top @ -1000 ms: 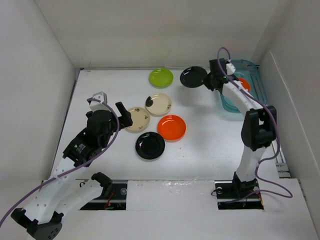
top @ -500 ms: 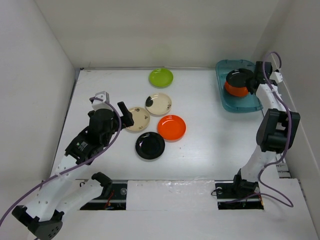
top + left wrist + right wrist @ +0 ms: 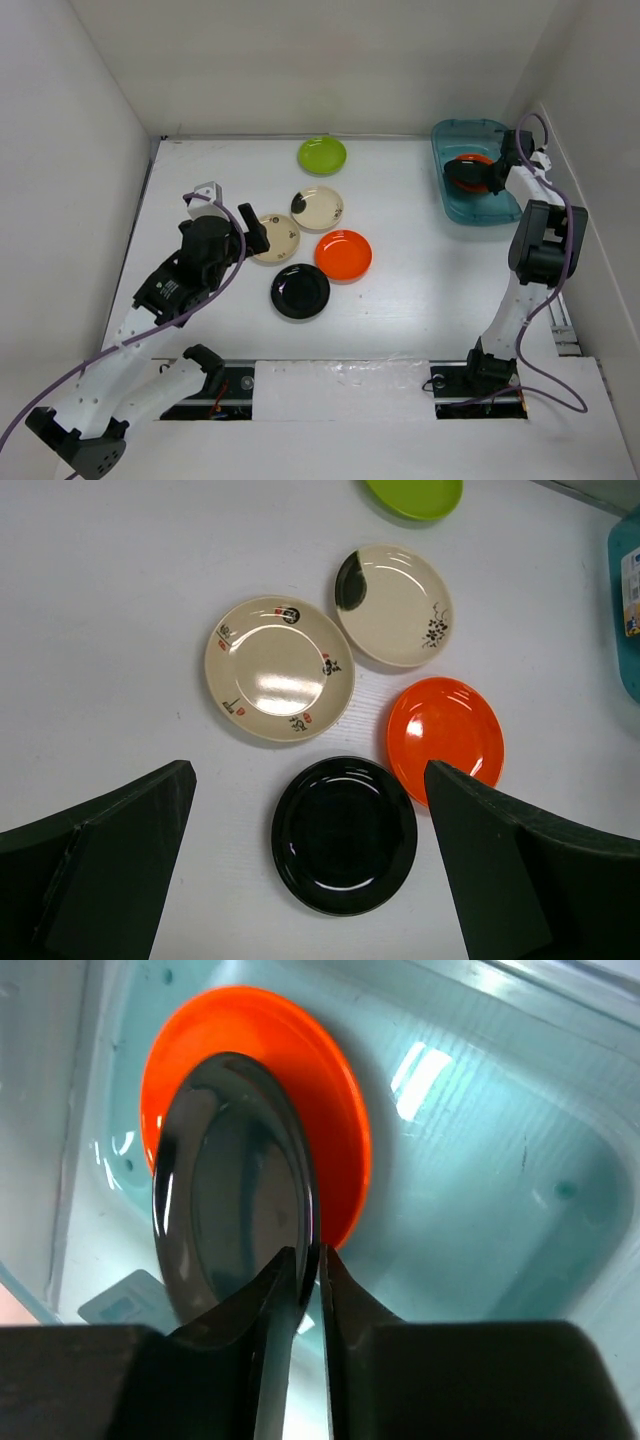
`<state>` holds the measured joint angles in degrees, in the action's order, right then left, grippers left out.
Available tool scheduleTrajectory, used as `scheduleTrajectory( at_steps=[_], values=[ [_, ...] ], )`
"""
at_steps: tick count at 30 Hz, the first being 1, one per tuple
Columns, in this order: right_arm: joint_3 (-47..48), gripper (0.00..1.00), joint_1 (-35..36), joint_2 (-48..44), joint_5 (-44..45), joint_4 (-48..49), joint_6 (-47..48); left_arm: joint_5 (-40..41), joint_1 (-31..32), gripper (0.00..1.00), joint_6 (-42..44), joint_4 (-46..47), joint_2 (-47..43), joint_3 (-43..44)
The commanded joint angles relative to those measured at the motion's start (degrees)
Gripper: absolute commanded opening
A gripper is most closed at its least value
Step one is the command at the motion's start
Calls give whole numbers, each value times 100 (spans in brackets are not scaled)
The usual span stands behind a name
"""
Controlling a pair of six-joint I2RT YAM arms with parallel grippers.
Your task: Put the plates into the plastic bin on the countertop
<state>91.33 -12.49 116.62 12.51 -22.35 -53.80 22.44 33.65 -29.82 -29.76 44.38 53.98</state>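
Done: one orange plate (image 3: 340,1130) lies flat in the bin (image 3: 480,205), at the bench's (image 3: 420,270) far right corner.
In hand: the right pincer (image 3: 308,1260) is clenched on the rim of the held black plate (image 3: 230,1190), which is tilted on edge over that orange plate, inside the bin. I cannot tell whether the two plates touch.
Left pincer: the left pincer (image 3: 308,775) is spread wide and grasps nothing. It hovers above the cluster on the bench.
Left to do: five plates sit on the bench, well apart from the bin. They are the green plate (image 3: 322,155), two cream plates (image 3: 280,668) (image 3: 393,605), the bench orange plate (image 3: 445,735) and the bench black plate (image 3: 344,835).
Progress: I judge the task under a third done. One plate is placed, a second needs only letting go, and five are not yet touched.
Top view alone: it shows the whole layout, with both arms, the bin against the right wall, and the wide gap between the cluster and the bin.
Right wrist alone: it shows the grip itself, with both fingers pinching the black rim. It also shows the plate's steep tilt and the bare bin floor beside the orange plate, which the arm partly hides from above.
Left wrist alone: it shows the cream plates' dark markings, and the cluster's plates lying close together, the cream pair nearly touching. The green plate is cut off by the top edge.
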Motion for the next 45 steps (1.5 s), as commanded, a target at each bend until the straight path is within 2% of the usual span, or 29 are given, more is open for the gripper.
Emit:
scheduleTrajectory(
  at_steps=[1,5,11,13,16,17,19,21,25,26,29,33,41,42,43,44,45],
  values=[
    [201,22,-52,-253,102,389,-16,-55,-7,100,91,181,18,-10],
    [412,53,-52,-367,357,-31,-147,-55,-7,100,91,181,18,-10],
    [271,63,237,-956,550,152,-148,-108,-7,100,144,234,18,-10],
    [324,70,396,-1176,384,282,-148,-108,-7,100,144,234,18,-10],
    [324,84,1045,-1430,173,608,298,-108,-7,100,144,234,18,-10],
    [324,85,1238,-1431,42,774,387,-108,-7,100,144,234,70,-10],
    [315,85,1722,-1371,-458,1204,554,-108,-7,100,144,234,71,-10],
    [569,85,1960,-1055,-1036,1207,677,-38,-7,100,144,234,141,-10],
    [1710,84,2478,78,-1689,1023,879,24,-7,100,91,181,264,-10],
    [2304,83,2532,594,-1804,813,880,24,-7,100,91,181,342,-10],
    [3404,83,2594,1352,-2270,514,775,24,-7,100,91,128,414,43],
    [4242,79,2646,2468,-2587,424,432,24,-7,100,91,128,475,43],
    [4569,75,2699,3209,-2763,679,89,24,-7,100,39,128,633,43],
    [4378,75,2752,3053,-2676,731,89,146,-7,100,38,128,633,43],
    [3628,75,2856,2834,-2536,1263,89,147,-7,100,-23,128,633,95],
    [3333,76,2858,2379,-2343,1399,89,147,-77,100,-23,128,772,96],
    [3130,76,2918,2226,-2211,1470,89,-62,-313,100,-23,128,861,157]
  ],
)
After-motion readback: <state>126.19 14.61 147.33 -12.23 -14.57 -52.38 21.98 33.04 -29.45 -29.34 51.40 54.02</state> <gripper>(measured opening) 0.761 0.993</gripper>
